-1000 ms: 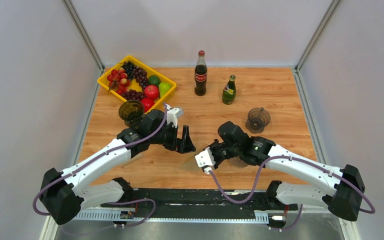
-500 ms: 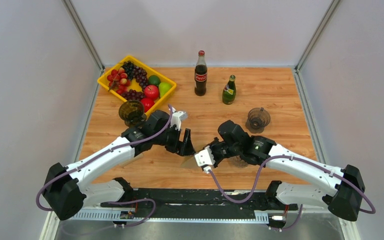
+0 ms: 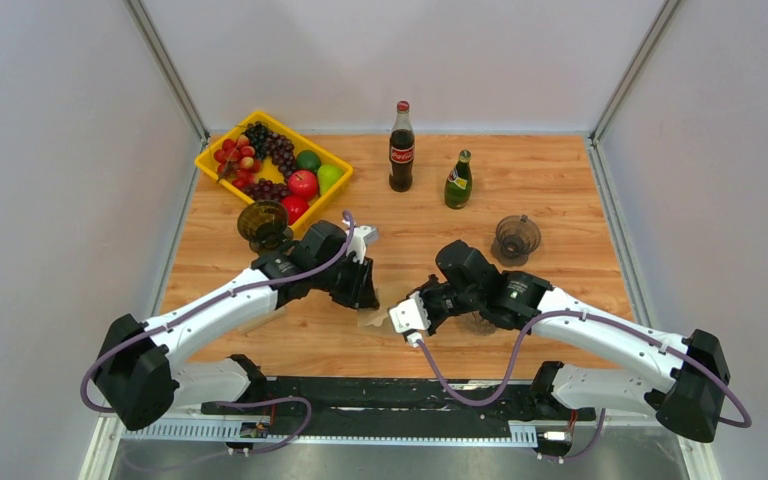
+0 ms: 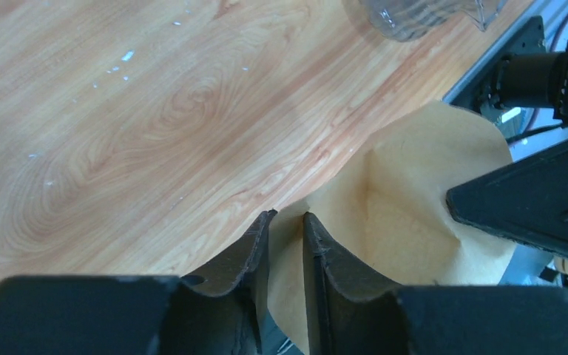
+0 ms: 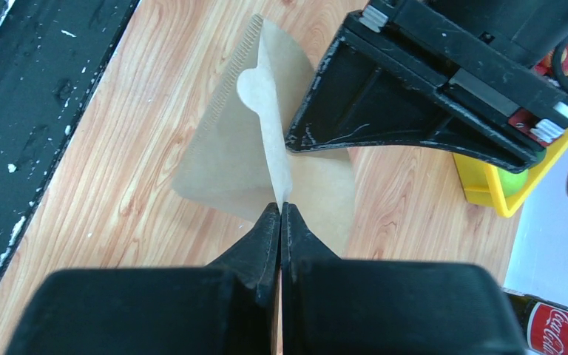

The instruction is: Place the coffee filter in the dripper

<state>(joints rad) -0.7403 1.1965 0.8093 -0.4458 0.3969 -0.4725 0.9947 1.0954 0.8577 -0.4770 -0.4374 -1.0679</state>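
- Coffee filter [image 3: 372, 318]: a tan paper cone on the arms' side of the cola bottle [image 3: 401, 146], almost straight below it in the top view, and between the two grippers.
- Right gripper [image 5: 281, 208]: its own camera shows the fingers pressed tight on the filter's edge. From above, that pinch is too small to make out.
- Left gripper [image 4: 287, 219]: its wrist view shows one paper wall standing in a narrow slot between the fingers. Whether they press it, I cannot tell.
- Only the left wrist view looks into the filter's opened inside. The right wrist view shows its crimped seam and flat outer face instead.
- Glass dripper [image 3: 516, 238]: right of the cola bottle and nearer the arms, well apart from the filter. It is plain only from above.
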